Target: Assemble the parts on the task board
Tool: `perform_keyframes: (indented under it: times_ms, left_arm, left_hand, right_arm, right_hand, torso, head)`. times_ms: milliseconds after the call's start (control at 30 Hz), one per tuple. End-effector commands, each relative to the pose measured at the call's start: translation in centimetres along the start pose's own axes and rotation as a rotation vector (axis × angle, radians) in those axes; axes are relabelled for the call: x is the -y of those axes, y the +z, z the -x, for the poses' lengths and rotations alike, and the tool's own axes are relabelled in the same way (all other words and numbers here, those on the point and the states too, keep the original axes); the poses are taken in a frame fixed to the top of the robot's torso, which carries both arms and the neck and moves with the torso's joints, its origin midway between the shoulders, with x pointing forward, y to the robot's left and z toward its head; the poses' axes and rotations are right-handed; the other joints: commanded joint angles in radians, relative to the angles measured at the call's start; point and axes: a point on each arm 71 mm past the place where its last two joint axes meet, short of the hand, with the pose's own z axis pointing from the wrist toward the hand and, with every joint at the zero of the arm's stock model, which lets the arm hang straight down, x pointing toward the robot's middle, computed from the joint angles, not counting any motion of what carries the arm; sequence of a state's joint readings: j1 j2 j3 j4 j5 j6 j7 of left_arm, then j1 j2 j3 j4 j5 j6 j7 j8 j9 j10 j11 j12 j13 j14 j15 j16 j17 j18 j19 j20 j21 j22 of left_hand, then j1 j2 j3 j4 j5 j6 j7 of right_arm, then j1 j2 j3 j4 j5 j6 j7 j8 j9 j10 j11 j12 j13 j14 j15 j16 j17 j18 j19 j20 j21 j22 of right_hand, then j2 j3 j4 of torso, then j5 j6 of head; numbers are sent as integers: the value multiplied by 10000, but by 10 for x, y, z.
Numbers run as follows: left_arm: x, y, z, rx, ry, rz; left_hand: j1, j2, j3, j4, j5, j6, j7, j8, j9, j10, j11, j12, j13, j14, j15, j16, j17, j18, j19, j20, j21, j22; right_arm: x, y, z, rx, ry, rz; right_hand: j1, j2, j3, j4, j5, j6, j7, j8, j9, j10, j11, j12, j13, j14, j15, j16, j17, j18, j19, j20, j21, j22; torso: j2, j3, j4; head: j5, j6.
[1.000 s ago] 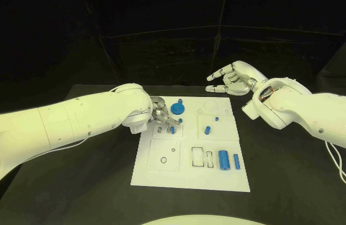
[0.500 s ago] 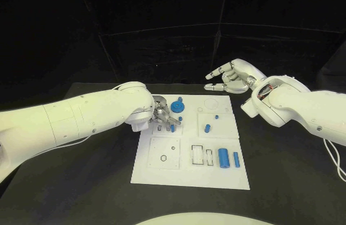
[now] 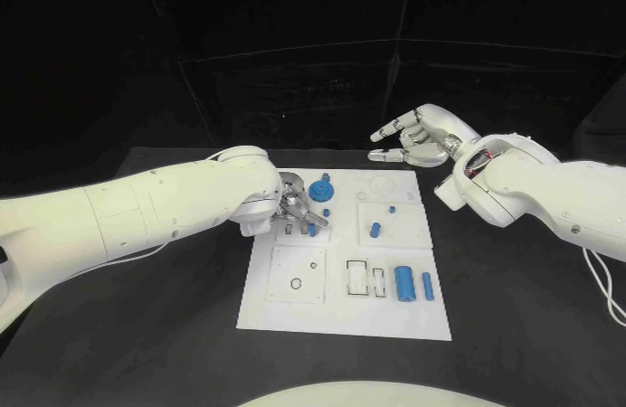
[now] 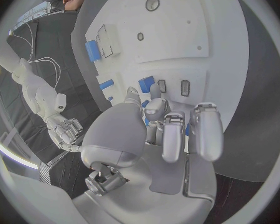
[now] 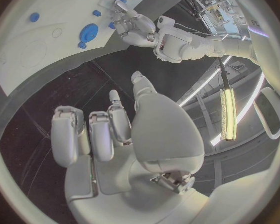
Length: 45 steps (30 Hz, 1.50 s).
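— What is shown at the left hand (image 3: 295,210)?
— Its fingertips are lowered onto the task board (image 3: 342,321) at a small blue part (image 3: 312,231); whether that part is gripped cannot be told, since the fingers hide it.
— And the right hand (image 3: 420,137)?
— It is held past the board's far edge, fingers loosely apart, nothing in it.

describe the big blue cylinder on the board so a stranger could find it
Start at the white task board mid-table and go to its near right corner. There the blue cylinder lies lengthwise, the thickest piece, with a thinner blue bar to its right.
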<state>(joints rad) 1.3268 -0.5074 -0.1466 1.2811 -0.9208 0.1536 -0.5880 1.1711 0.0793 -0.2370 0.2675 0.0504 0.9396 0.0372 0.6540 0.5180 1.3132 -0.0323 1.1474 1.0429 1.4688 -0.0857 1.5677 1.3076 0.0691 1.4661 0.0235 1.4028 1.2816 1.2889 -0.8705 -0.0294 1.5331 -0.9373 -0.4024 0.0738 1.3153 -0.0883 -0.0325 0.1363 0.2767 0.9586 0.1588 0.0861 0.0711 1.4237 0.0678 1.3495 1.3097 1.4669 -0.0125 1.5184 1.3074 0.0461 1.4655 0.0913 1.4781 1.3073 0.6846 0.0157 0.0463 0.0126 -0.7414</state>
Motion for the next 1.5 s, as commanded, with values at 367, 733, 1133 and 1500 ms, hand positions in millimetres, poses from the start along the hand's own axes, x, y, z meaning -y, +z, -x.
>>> perform_keyframes:
  times_ms: [367, 733, 1133, 1500]
  left_arm:
    - [4, 0, -2, -198, 216, -38]
    - [4, 1, -2, -180, 201, -44]
    - [3, -2, -2, -29, -303, -354]
    - [-4, -11, -1, 456, -878, -709]
  left_hand:
    - [575, 152, 282, -407, -2, -168, 5, 171, 183, 111, -3, 130, 75, 1020, -69, 31, 2632, -157, 154, -76, 113, 78]
    - [1359, 316, 1024, -1022, 6, -290, -56, 171, 280, 92, -59, 127, 77, 1020, -112, 31, 2632, -156, 131, -105, 138, 124]
    - [1479, -1054, 6793, -2459, 835, -521, -4, -214, 259, 16, 47, -250, -227, 1020, -129, 31, 2632, -128, 49, -31, 64, 71]
    - [358, -1839, 9032, -2821, 809, -569, 71, 108, 623, 75, 15, -276, -326, 1020, -49, 31, 2632, -117, 35, -45, 21, 54]
  right_arm:
    - [-2, 2, 0, -55, 22, 83]
    - [-2, 2, 0, -54, 20, 84]
    - [-1, 3, 0, -50, 15, 98]
    - [0, 3, 0, -17, -2, 104]
  right_hand:
    - [56, 129, -65, -25, 81, 36, -61, 38, 11, -45, -11, -35, 778, 763, 32, -51, 1485, 1, 46, 54, -74, 414]
    - [87, 150, -69, -45, 108, 34, -63, 41, 10, -40, -14, -30, 779, 763, 29, -54, 1483, 1, 47, 50, -76, 414]
    - [105, 162, -70, -56, 122, 34, -64, 43, 9, -44, -16, -36, 774, 761, 27, -59, 1474, 1, 47, 49, -76, 414]
    - [116, 172, -75, -64, 132, 34, -65, 45, 9, -47, -16, -42, 767, 759, 26, -65, 1464, 4, 39, 47, -85, 397]
  torso:
    - [-5, 1, 1]
    - [-2, 2, 1]
    - [-4, 0, 9]
    - [-1, 3, 23]
  head:
    - [20, -67]
    - [15, -126]
    - [-8, -154]
    - [15, -176]
